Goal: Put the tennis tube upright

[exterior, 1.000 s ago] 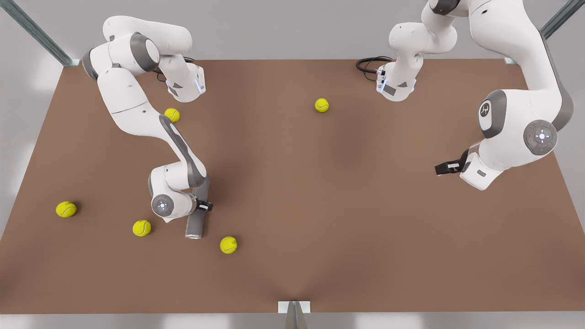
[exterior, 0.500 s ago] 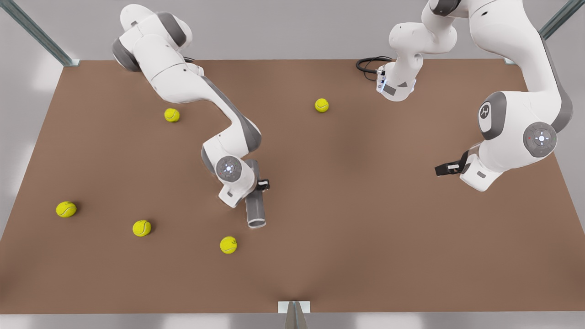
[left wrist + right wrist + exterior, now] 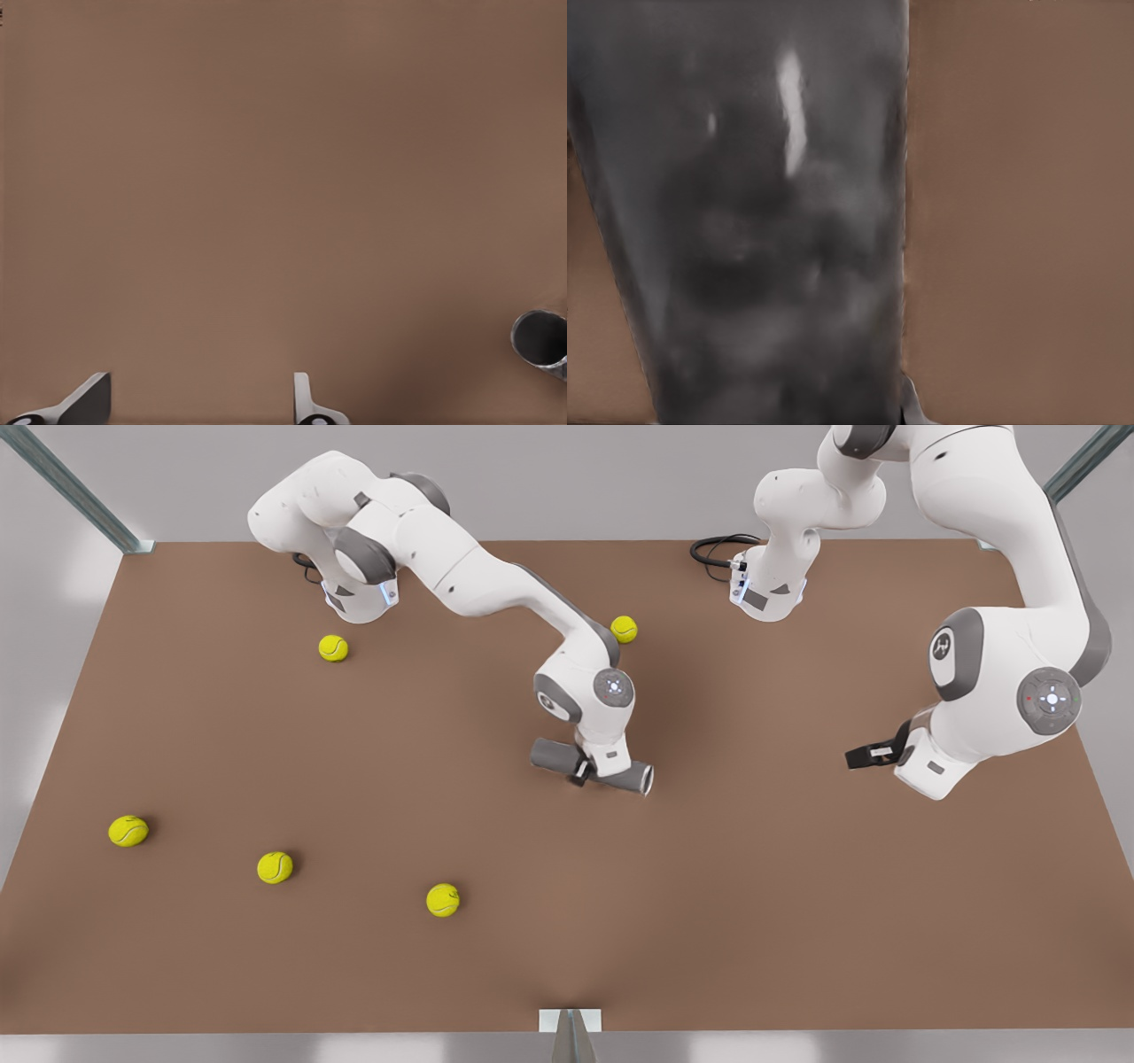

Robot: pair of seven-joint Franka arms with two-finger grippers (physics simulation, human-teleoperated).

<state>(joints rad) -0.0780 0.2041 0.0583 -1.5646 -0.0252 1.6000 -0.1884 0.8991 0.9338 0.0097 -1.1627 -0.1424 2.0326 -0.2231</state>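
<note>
The tennis tube (image 3: 554, 757), unlabelled, lies level gripped in the right claw (image 3: 580, 771); left claw (image 3: 852, 756) gapes empty.

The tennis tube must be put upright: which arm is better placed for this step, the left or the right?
The right. The right gripper already clamps the tennis tube around its middle, lying sideways above the table. The left gripper waits open, apart from the tube.
</note>
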